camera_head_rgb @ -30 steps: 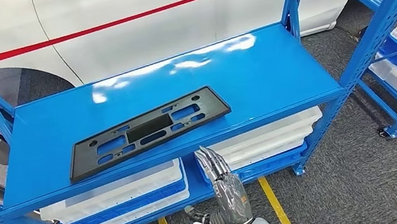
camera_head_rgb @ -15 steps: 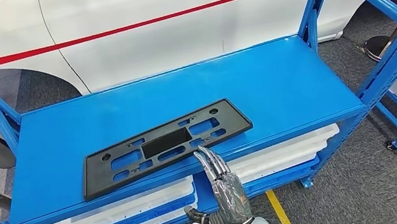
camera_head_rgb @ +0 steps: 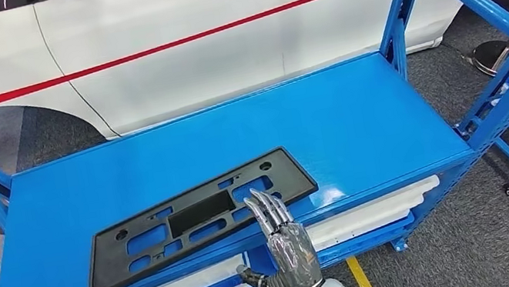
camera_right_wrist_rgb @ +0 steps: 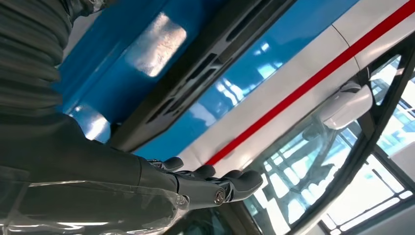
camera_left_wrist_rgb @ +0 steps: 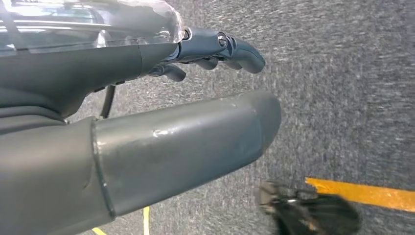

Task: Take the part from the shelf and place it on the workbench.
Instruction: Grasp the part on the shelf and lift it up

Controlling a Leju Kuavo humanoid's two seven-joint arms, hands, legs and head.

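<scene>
Reach step: right hand [camera_head_rgb: 279, 227] spread, holding nothing, fingertips over near edge of black license plate bracket [camera_head_rgb: 197, 217] lying flat on blue shelf [camera_head_rgb: 355, 107]. Next: likely needs grip on bracket's edge. Left hand [camera_left_wrist_rgb: 215, 49] hangs, fingers loosely apart, holding nothing.

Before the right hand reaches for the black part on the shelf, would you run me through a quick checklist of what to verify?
1. Black part lies flat on the blue shelf, near the front edge: ok.
2. Right hand holds nothing, fingers extended: ok.
3. Right hand touching the part: cannot tell; its fingertips overlap the part's near edge in the head view.
4. Nothing else lies on the shelf top around the part: ok.
5. Left hand holds nothing, hanging over the grey floor: ok.
6. Workbench ready to receive the part: cannot tell.
</scene>
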